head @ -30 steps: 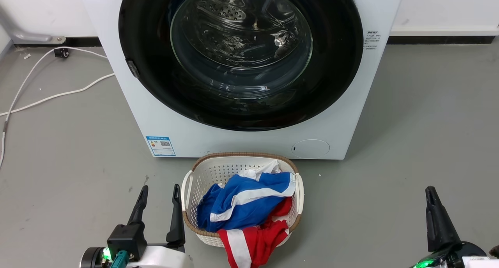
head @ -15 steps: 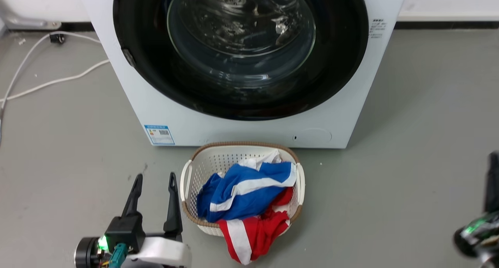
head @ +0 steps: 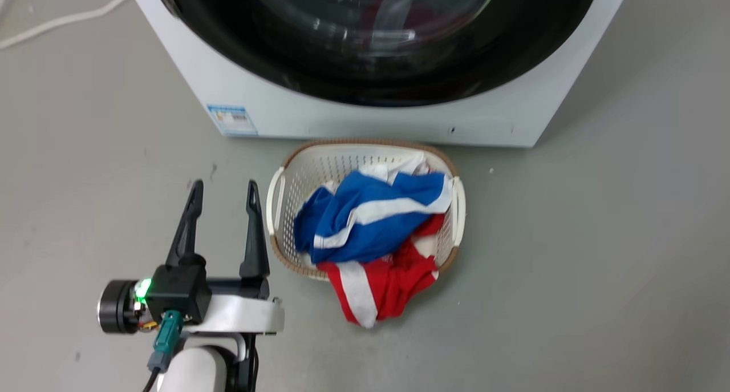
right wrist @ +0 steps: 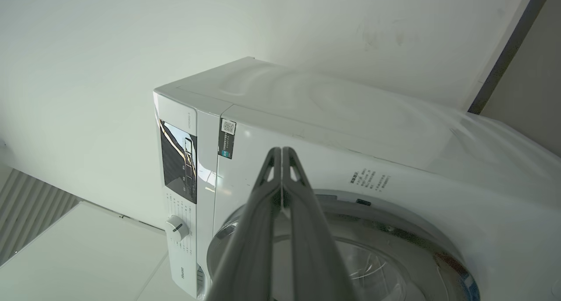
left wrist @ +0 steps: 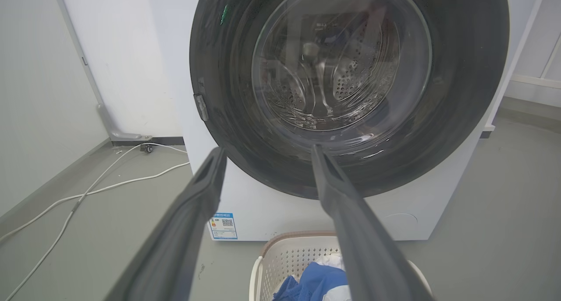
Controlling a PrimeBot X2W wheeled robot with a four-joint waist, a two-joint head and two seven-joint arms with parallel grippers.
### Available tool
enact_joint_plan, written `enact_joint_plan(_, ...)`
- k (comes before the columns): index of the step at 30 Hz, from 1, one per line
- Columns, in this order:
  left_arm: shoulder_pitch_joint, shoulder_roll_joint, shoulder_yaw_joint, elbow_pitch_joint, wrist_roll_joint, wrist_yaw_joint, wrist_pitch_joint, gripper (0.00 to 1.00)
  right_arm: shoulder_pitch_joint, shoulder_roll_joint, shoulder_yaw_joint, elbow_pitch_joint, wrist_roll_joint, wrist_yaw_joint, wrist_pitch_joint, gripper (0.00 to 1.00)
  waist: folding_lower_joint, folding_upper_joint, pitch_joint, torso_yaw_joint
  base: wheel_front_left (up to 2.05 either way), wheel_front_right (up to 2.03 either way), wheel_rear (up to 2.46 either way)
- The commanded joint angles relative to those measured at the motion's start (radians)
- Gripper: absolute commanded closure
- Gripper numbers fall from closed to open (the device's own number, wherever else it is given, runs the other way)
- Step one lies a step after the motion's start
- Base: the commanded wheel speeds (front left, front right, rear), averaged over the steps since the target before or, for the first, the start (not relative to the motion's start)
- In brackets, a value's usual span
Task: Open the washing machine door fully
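The washing machine door (head: 370, 67), a glossy black disc with a clear glass bowl, lies flush against the white machine (head: 274, 106). The left wrist view shows most of the door (left wrist: 460, 95), with a small grey latch (left wrist: 201, 107) on its left rim. My left gripper (head: 223, 184) hovers low over the floor, left of the basket and short of the machine, fingers open and empty; in its own view the left gripper (left wrist: 267, 150) points at the door's lower part. My right gripper (right wrist: 280, 150) is shut on nothing, raised in front of the machine's upper front, above the door (right wrist: 385, 231).
A white laundry basket (head: 365, 145) with blue and red clothes (head: 370, 215) stands on the grey floor right in front of the machine, under the door. White cables (left wrist: 87, 191) trail on the floor to the left. A control dial (right wrist: 176, 228) sits on the machine's panel.
The head camera has tipped down and closer, so the machine slides up the picture. The right gripper has risen out of the head view. The left gripper stays open at the lower left.
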Motion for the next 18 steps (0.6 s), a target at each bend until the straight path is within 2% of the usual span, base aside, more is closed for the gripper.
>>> enact_joint_plan(1, -0.02, 0.0, -0.001, -0.01, 0.004, 0.005, -0.003, 0.0, -0.041, -0.017, 0.009, 0.015, -0.008, 0.0, 0.013, 1.0, -0.0001, 0.0, 0.059, 0.02, 0.0, 0.0, 0.0)
enact_joint_plan(11, -0.086, 0.0, -0.021, -0.056, 0.008, 0.023, -0.003, 0.0, -0.314, -0.131, 0.138, 0.133, -0.087, 0.0, 0.137, 1.0, -0.0001, 0.0, 0.192, 0.062, 0.0, 0.0, 0.0)
enact_joint_plan(18, -0.115, 0.0, -0.031, -0.069, 0.0, 0.03, -0.003, 0.0, -0.465, -0.18, 0.237, 0.224, -0.145, 0.0, 0.231, 1.0, -0.0001, 0.0, 0.262, 0.089, 0.0, 0.0, 0.0)
